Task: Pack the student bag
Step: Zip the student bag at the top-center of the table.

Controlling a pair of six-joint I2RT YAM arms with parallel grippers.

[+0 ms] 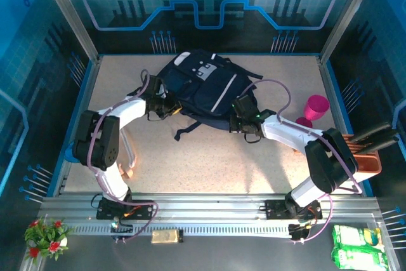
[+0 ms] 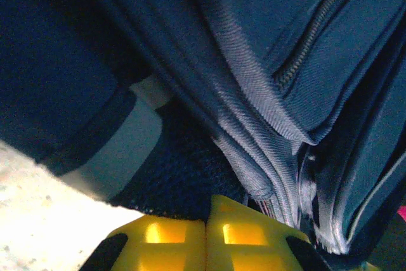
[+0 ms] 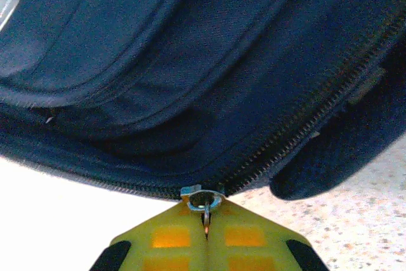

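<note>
Yellow fingertips of the right gripper (image 3: 206,223) are pinched shut on the metal zipper pull (image 3: 202,200); a steady draw in line with the teeth would likely serve best. The left gripper (image 2: 206,236) sits closed against a seamed edge of the student bag (image 2: 285,61), placed to brace it. Navy, white-striped and grey-patched, the bag lies flat toward the table's (image 1: 209,163) far middle.

A pink cup (image 1: 316,106) is seen at the right of the speckled table (image 1: 209,169), an orange holder (image 1: 371,166) near it, with green packets (image 1: 359,249) and red flowers (image 1: 45,235) set at the near corners.
</note>
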